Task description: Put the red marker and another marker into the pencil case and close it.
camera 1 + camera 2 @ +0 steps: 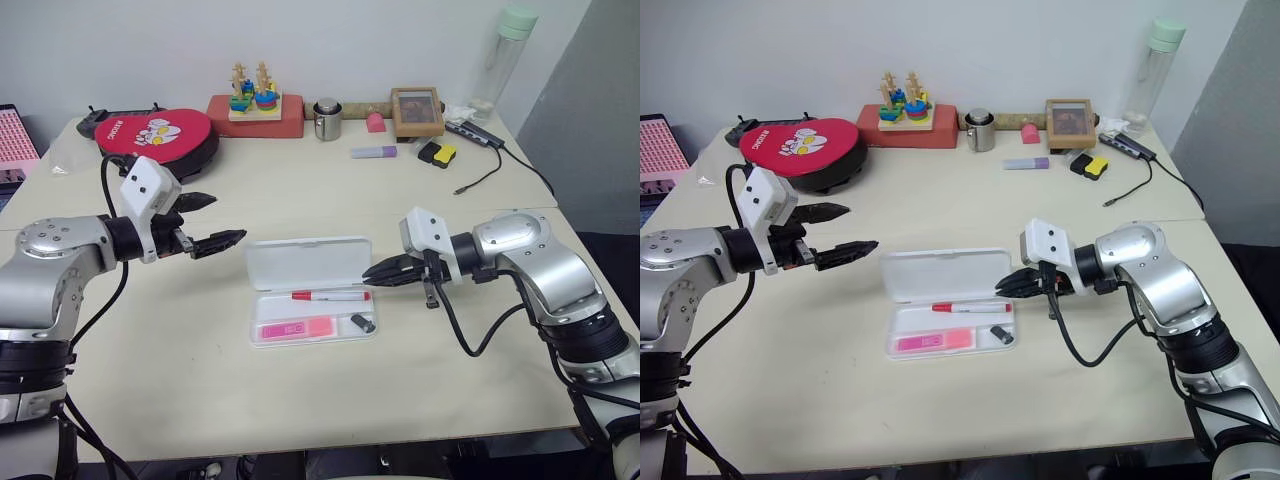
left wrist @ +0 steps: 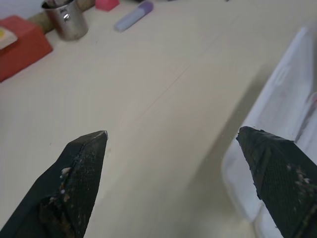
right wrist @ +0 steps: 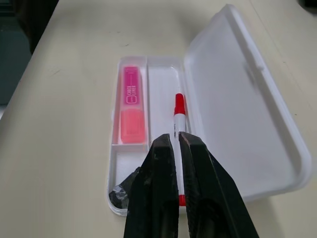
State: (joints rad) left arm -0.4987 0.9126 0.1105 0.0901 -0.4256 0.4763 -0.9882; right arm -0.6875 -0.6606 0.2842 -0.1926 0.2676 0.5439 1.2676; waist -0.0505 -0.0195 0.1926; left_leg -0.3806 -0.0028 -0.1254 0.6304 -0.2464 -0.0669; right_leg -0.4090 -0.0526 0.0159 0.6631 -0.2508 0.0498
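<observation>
Beige table (image 1: 330, 390): mid-table, flat white plastic pencil case (image 1: 312, 300) lies open, markers inside. Spread left gripper (image 1: 212, 222) (empty) could shove it sideways; right gripper (image 1: 378, 273) clenched, empty.

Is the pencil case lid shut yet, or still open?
Still open. The pencil case has its lid folded back, leaving the red marker and pink highlighter exposed in the tray.
</observation>
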